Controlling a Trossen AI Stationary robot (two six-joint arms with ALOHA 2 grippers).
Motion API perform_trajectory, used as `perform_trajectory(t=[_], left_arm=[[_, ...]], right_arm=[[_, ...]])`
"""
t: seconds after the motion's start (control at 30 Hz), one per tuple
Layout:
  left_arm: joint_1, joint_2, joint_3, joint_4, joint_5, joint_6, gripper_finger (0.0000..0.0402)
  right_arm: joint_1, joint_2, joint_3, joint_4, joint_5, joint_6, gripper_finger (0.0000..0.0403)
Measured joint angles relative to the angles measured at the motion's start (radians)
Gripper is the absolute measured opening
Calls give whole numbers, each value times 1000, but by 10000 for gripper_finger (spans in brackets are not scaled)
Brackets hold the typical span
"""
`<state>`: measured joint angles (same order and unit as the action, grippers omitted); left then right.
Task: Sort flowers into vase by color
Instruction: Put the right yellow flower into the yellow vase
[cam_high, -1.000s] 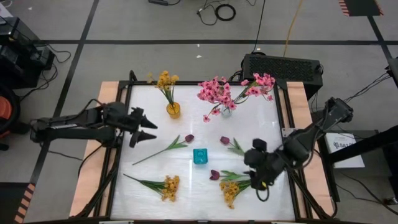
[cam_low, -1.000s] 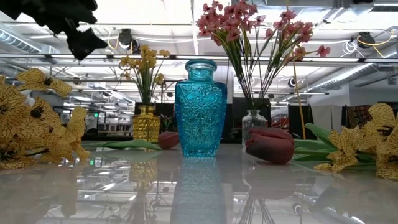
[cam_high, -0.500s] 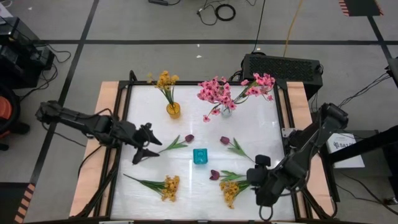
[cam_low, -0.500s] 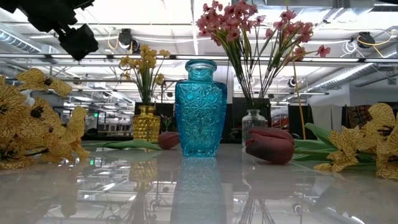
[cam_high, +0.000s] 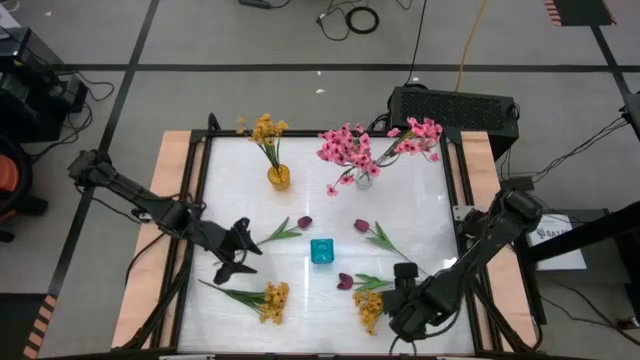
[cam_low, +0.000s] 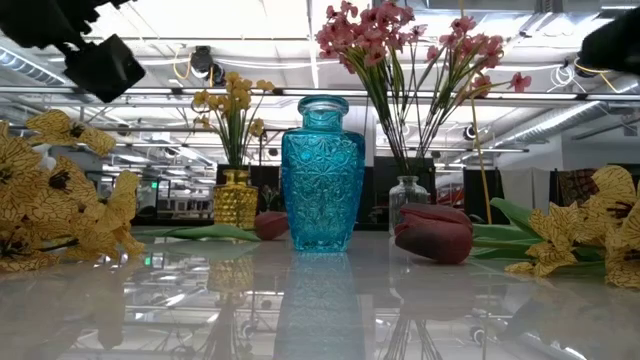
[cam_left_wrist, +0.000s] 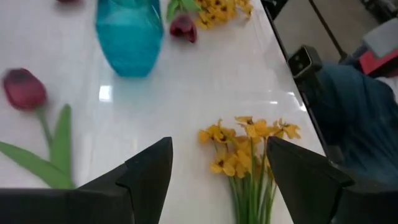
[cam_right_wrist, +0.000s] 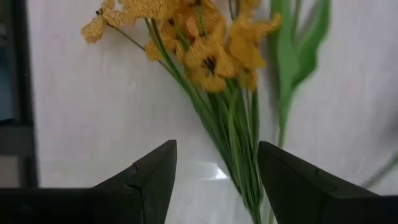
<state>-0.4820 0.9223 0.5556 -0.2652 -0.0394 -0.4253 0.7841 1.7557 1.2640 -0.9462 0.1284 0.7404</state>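
My right gripper (cam_high: 400, 300) hangs at the lower right of the high view, fingers spread and holding nothing, over a loose yellow sprig (cam_high: 368, 308) whose thin green stems and crinkled papery blossoms lie flat on the table (cam_high: 420, 215); my left gripper (cam_high: 238, 255) sits left of centre, its dark wedge-shaped fingers (cam_left_wrist: 146, 177) parted and empty, just above a second yellow sprig (cam_high: 262, 299) at the lower left; a small maroon bud (cam_high: 345, 281) lies beside the right-hand yellow sprig; in the middle stands the teal vase (cam_high: 321, 251), cut glass with a starry faceted pattern and a narrow neck, empty; two more maroon tulips flank it, one on the left (cam_high: 303, 222) with a long leafy stem, one on the right (cam_high: 362, 227); farther back, a squat amber vase (cam_high: 279, 178) holds upright yellow flowers (cam_high: 265, 128), and a small clear glass vase (cam_high: 364, 179) holds the pink blossoms (cam_high: 370, 145) fanning wide; the table top is glossy white and mirrors the vases, edged in pale wood with a black frame; beyond it, a grey floor with dark lines, cables (cam_high: 350, 17) and a black box (cam_high: 452, 107).
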Motion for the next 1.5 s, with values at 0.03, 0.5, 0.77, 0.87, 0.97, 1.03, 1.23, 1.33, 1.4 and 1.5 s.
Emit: perform_trajectory(t=[0.03, 0.5, 0.77, 0.87, 0.97, 1.03, 1.23, 1.33, 1.4, 1.5], left_arm=[[-16, 16, 0, 8, 0, -8, 264], [-150, 195, 0, 160, -97, -40, 264], [-156, 213, 0, 232, -219, 13, 264], [-155, 213, 0, 287, -256, 74, 264], [-156, 213, 0, 345, -274, 141, 264], [-156, 213, 0, 377, -290, 176, 264], [-153, 213, 0, 446, -333, 205, 264], [-153, 213, 0, 469, -355, 206, 264], [-153, 213, 0, 485, -363, 206, 264], [-153, 213, 0, 516, -385, 206, 264]], right_arm=[[-4, 16, 0, 13, -2, -13, 216], [-57, 178, 1, 80, -34, -130, 149], [-63, 174, 1, 98, -22, -162, 20], [-63, 146, 0, 89, -25, -153, 11], [-63, 75, 1, 87, -27, -136, 14], [-63, 18, 8, 87, -27, -129, 9], [-65, -157, 22, 183, 101, -156, 6], [-82, -208, 22, 278, 197, -210, 6], [-97, -229, 22, 337, 251, -247, 6], [-130, -240, 22, 442, 319, -309, 6]])
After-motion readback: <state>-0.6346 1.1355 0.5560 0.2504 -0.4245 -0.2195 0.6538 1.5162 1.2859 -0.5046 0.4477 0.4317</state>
